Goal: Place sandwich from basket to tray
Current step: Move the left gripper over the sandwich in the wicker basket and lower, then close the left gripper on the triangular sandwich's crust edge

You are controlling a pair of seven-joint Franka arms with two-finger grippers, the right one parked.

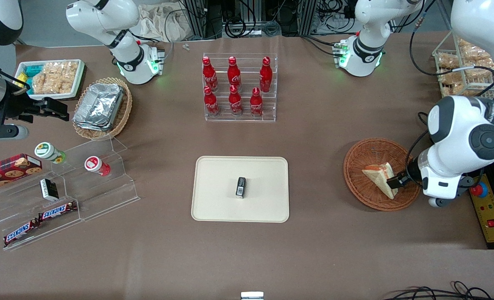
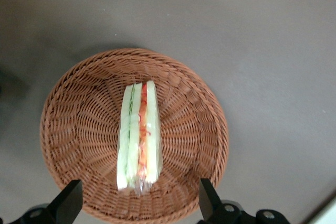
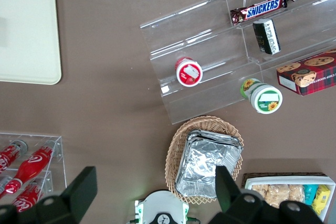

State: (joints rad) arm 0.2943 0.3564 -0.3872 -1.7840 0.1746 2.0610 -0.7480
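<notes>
The sandwich (image 1: 381,178) is a pale wedge with orange-red filling lying in the round reddish-brown basket (image 1: 357,173), toward the working arm's end of the table. In the left wrist view the sandwich (image 2: 139,135) lies edge-up in the middle of the basket (image 2: 73,129). My gripper (image 1: 398,182) hovers over the basket beside the sandwich. In the left wrist view the gripper (image 2: 137,203) is open, its fingers (image 2: 69,202) spread wider than the sandwich, nothing between them. The cream tray (image 1: 218,200) lies mid-table with a small black packet (image 1: 240,186) on it.
A clear rack of red bottles (image 1: 238,87) stands farther from the camera than the tray. An acrylic stepped shelf (image 1: 63,187) with snack bars and cups, and a paler oval basket of foil pans (image 1: 102,106), lie toward the parked arm's end. A control box (image 1: 490,212) sits beside the round basket.
</notes>
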